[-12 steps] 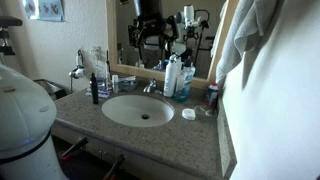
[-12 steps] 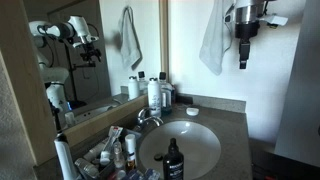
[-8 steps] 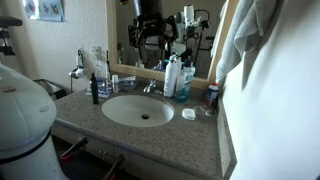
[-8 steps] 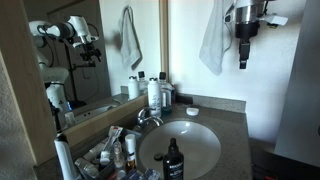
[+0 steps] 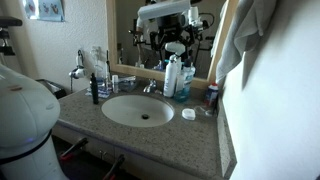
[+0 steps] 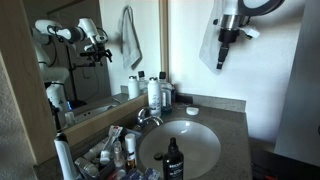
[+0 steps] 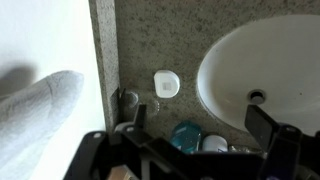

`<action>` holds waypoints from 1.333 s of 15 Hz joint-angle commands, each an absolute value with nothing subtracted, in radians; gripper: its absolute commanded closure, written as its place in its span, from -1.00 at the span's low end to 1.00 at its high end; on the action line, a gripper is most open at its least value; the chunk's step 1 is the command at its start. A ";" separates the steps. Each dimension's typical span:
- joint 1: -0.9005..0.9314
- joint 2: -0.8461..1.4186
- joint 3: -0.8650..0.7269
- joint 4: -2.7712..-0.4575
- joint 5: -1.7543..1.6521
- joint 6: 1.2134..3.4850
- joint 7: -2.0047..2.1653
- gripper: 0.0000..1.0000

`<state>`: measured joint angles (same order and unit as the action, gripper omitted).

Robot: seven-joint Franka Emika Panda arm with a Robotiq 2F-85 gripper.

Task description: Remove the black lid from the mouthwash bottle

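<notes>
Blue mouthwash bottle [image 5: 185,86] stands on counter [image 5: 120,130] behind the sink, mid-frame, black lid [image 5: 187,65] on top. We see gripper [image 6: 221,66] released, upper right, well apart.

In an exterior view the camera stands in front of the sink [image 5: 143,110] at mid distance and faces the mirror [image 5: 160,40] behind it. In an exterior view it sits low at one end of the desk [image 6: 232,128] and looks along it, over the sink [image 6: 185,148]. The wrist view looks steeply down past the fingers [image 7: 265,122] at the sink [image 7: 262,70]. All three views share the sink.
</notes>
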<state>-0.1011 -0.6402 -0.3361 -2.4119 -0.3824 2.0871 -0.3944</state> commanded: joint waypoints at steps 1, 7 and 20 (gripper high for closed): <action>-0.058 -0.403 -0.385 -2.267 -0.289 2.216 -0.485 -1.00; -0.038 -0.086 -0.330 -1.989 -0.130 2.251 -0.607 -1.00; -0.179 0.207 -0.178 -1.646 -0.085 2.243 -0.592 -1.00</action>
<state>-0.1409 0.1687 -0.2120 -1.7127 -0.1356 2.2653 -0.5679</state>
